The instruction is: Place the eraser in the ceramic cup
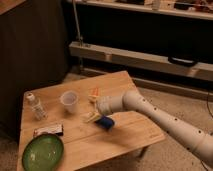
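Currently the end effector (92, 105) hangs low over the middle of the wooden tabletop (120, 84), carried by a white arm (160, 119) that reaches in from about 4 o'clock. Its two fingers stand spread apart, both pointing roughly toward 9 o'clock, one above the other, with nothing visible pinched between them. A dark blue block (105, 122) lies on the tabletop just beside the lower finger, at roughly 5 o'clock from the end effector; whether the two touch cannot be told.

The ceramic cup (69, 101) stands upright near the end effector, at about 9 o'clock from it, its wider rim facing up. The eraser (48, 131) lies flat on the tabletop at about 7 o'clock from the cup, apart from it and well apart from the end effector. A green plate (42, 152) sits at the near left corner, just beside the eraser at its 6 o'clock. A small clear bottle (36, 106) with a white cap stands at 9 o'clock from the cup, near the left edge.
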Motion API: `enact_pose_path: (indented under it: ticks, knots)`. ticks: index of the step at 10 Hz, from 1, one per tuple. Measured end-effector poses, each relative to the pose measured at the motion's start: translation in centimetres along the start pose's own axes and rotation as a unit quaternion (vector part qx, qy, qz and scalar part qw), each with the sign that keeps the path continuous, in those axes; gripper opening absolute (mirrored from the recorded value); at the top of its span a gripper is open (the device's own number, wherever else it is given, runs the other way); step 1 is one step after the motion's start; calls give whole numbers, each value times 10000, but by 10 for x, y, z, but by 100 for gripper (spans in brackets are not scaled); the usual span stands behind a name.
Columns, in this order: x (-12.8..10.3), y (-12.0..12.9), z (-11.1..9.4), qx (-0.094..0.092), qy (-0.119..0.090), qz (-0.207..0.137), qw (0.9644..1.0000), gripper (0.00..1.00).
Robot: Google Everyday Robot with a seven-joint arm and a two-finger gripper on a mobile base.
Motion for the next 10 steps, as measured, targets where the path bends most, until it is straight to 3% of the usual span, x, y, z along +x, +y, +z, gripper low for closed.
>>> enact_pose_path:
  ticks: [2,4,7,10]
  knots:
    - [-40,-15,12,-393,183,-397,9983,80]
    - [-52,-19,18,-684,297,-498,9960,80]
    - [-39,-5,42,-1031,375,-606,9921,80]
    - [-21,15,83,-1366,679,-1059,9826,80]
